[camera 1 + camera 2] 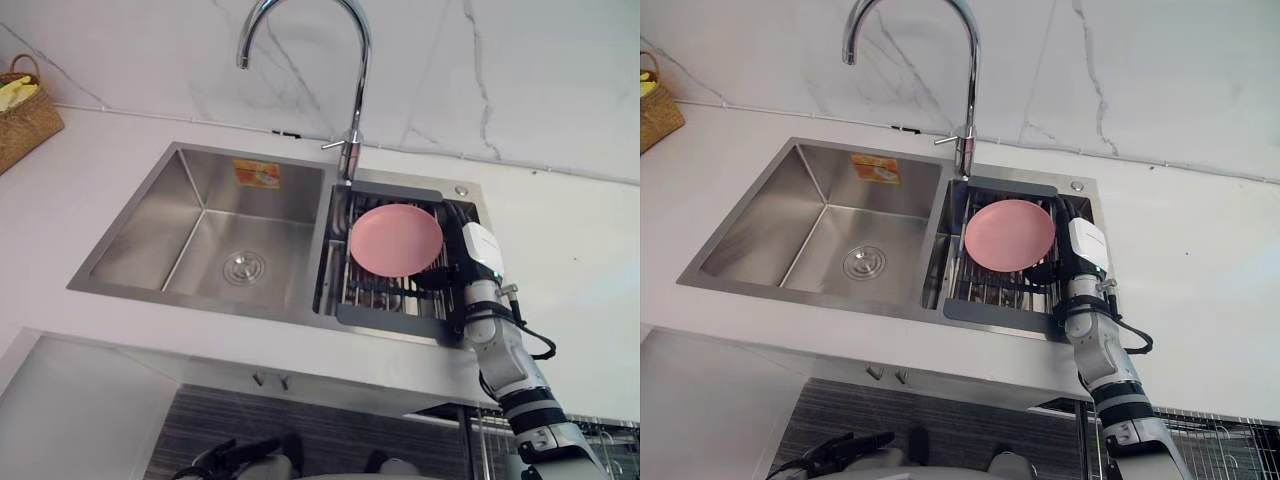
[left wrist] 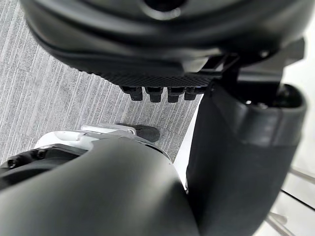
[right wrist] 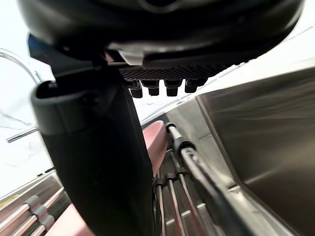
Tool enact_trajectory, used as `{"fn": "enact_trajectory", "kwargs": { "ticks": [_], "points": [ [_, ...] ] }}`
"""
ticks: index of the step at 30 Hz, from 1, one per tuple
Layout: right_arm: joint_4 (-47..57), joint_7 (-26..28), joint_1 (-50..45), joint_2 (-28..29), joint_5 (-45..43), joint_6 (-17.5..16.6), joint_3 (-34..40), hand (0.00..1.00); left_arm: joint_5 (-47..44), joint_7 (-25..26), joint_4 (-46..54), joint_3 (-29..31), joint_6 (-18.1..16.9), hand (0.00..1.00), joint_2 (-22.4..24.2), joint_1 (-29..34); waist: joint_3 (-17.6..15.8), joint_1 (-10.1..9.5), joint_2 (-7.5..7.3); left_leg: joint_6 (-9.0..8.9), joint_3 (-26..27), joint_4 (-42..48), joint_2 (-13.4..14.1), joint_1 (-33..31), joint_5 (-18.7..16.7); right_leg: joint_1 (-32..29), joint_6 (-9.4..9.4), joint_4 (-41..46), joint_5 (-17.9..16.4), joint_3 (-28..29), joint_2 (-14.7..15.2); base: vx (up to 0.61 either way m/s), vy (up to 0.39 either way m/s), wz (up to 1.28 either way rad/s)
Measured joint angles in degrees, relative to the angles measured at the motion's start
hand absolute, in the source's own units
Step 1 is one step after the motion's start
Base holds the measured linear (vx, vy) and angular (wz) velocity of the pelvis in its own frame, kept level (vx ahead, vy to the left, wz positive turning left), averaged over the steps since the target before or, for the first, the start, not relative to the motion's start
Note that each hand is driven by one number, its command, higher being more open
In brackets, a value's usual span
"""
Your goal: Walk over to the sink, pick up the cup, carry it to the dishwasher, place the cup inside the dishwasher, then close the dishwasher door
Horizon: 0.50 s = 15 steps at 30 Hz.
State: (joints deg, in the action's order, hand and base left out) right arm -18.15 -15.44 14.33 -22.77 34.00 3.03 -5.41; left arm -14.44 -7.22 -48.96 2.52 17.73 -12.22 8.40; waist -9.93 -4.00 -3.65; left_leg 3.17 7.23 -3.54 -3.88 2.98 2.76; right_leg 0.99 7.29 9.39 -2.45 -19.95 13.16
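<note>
White bench (image 1: 90,170), one two-basin sink (image 1: 150,230). One pink plate (image 1: 395,240) lies on the right basin's rack (image 1: 390,315). The right hand (image 1: 482,247) reaches in at the plate's right; its fingers are open, and the cup's place cannot be made out. The left hand (image 1: 845,447) hangs low with fingers relaxed.

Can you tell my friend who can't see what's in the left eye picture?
A robot's right hand reaches into the right basin of a steel sink, beside a pink plate resting in a rack. A curved tap stands behind it.
</note>
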Motion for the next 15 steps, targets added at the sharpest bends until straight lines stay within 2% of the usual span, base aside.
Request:
{"fn": "enact_trajectory", "kwargs": {
  "ticks": [6,15],
  "points": [
    [-4.97,-1.24,8.47,-2.92,2.79,-1.03,-0.58,1.0,-0.1,-0.88,1.51,0.38,-0.13,1.0,-0.27,-2.25,-4.52,-0.12,-0.02,0.6,-0.91,4.21,-0.16,-3.58,-0.78,-2.39,-0.36,2.81,-0.68,-0.7,0.95,-0.03,-0.014,0.11],
    [-6.51,-4.56,10.33,-7.02,6.18,-4.6,-4.02,1.0,-0.18,-1.6,1.24,0.34,-0.92,1.0,-0.43,-3.91,-6.08,-0.97,0.02,0.12,-1.46,9.34,1.13,-6.52,-2.86,-2.78,-1.48,3.61,-1.32,-1.3,0.15,-0.03,-0.044,0.03]
  ]
}}
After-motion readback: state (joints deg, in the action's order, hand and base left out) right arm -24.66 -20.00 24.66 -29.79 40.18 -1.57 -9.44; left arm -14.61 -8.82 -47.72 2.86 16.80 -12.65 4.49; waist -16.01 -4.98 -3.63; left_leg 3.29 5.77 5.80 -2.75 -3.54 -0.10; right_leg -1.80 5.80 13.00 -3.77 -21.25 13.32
